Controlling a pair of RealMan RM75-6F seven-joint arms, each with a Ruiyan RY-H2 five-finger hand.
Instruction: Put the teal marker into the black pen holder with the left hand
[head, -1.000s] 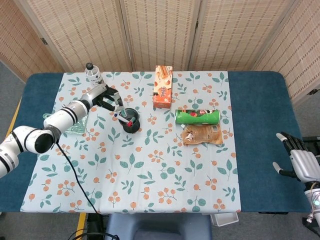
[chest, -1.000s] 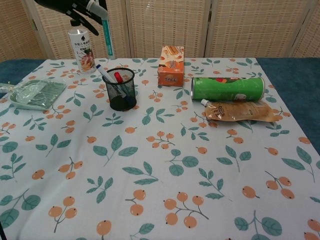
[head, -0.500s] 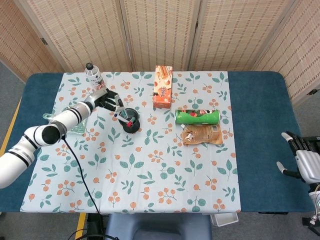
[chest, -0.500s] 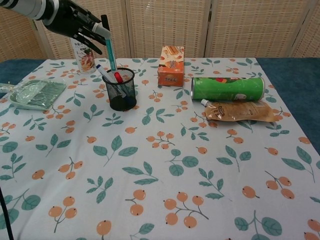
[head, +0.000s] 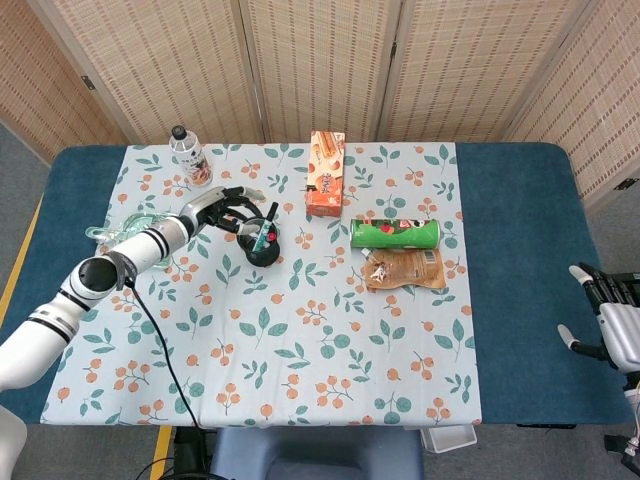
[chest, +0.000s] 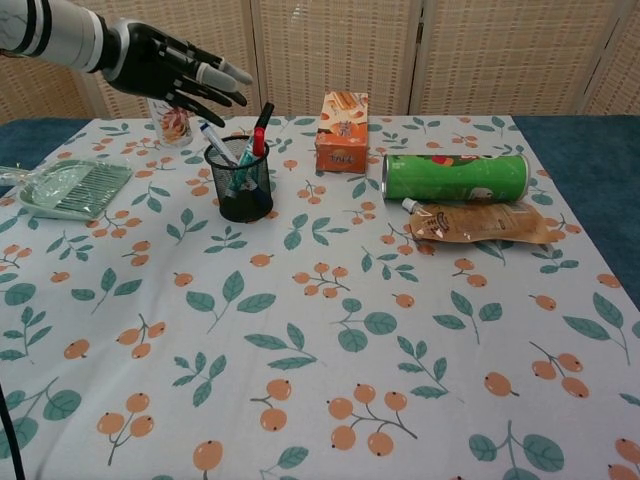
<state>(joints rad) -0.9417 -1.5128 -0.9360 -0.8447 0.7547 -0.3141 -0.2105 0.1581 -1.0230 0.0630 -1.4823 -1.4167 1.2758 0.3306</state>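
Note:
The black mesh pen holder (head: 263, 250) (chest: 240, 188) stands on the left part of the leaf-print cloth. The teal marker (head: 266, 236) (chest: 242, 176) leans inside it among other pens, its dark cap poking over the rim to the right. My left hand (head: 222, 208) (chest: 175, 72) hovers just above and left of the holder with its fingers spread, holding nothing. My right hand (head: 612, 322) hangs off the table's right edge, fingers apart and empty; only the head view shows it.
A clear bottle (chest: 172, 122) stands behind the holder beyond my left hand. A green tray (chest: 65, 187) lies at the left. An orange box (chest: 341, 132), a lying green can (chest: 455, 176) and a brown pouch (chest: 475, 222) sit to the right.
My left hand came down over the holder and let go of the teal marker, which now stands inside it. The fingers have spread. The right hand rose slightly.

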